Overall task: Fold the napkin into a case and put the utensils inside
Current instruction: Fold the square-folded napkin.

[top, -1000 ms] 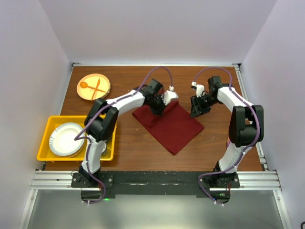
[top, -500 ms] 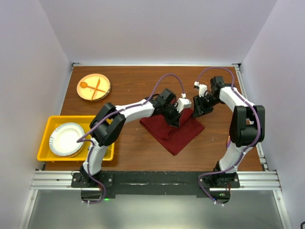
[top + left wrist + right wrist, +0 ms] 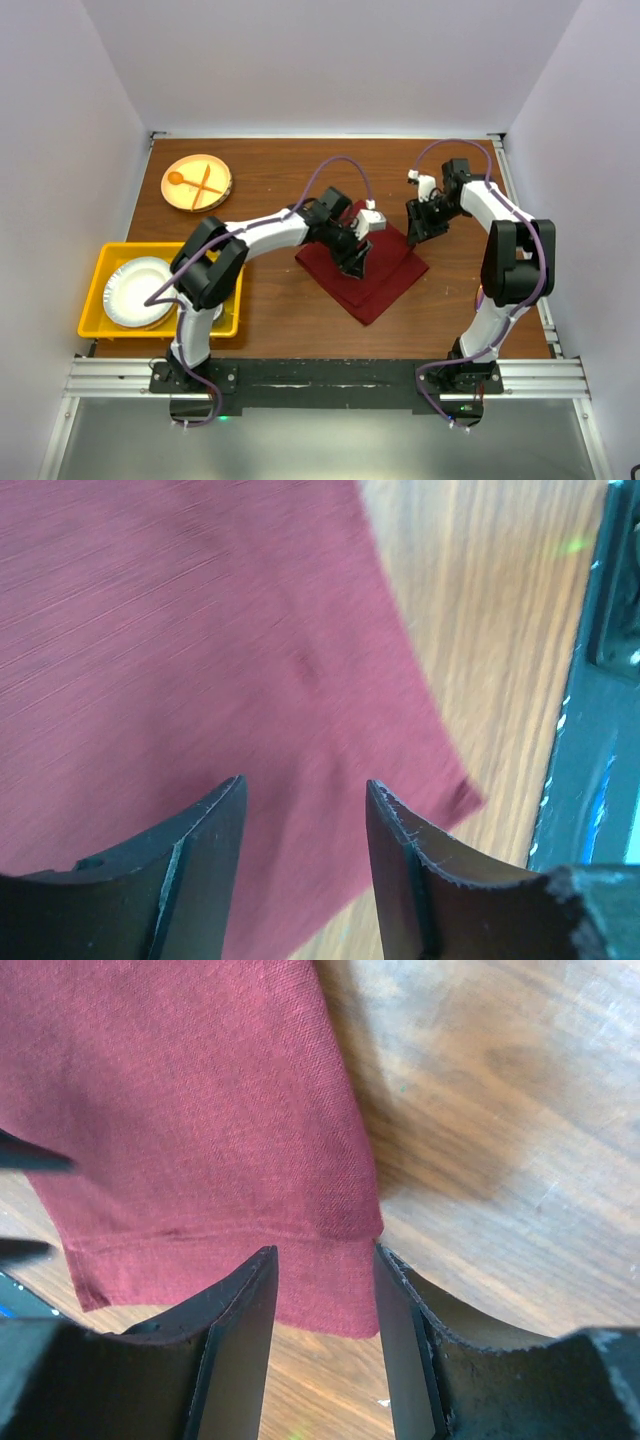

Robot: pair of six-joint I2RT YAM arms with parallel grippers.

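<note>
The top external view shows the dark red cloth napkin (image 3: 382, 290) lying folded and flat as a diamond on the brown wooden table (image 3: 280, 320), right of the table's middle and between the two arms. The left arm stretches far to the right across the table, its elbow low, and its left gripper (image 3: 353, 265) points down over the napkin's middle. In the left wrist view, the black fingers (image 3: 215, 830) of the left gripper (image 3: 303, 790) stand apart with nothing between them, just above the napkin (image 3: 150, 630). The right arm bends back from its raised elbow. Its right gripper (image 3: 415, 235) hangs at the napkin's far right edge. In the right wrist view, the right gripper (image 3: 323, 1260) is also spread and empty over a hemmed corner of the cloth (image 3: 200, 1090).

Well to the left, a yellow plastic tray (image 3: 160, 248) holds a white paper plate (image 3: 140, 292). Behind it, a round tan plate (image 3: 222, 172) carries an orange spoon (image 3: 176, 180) and knife (image 3: 205, 183).
</note>
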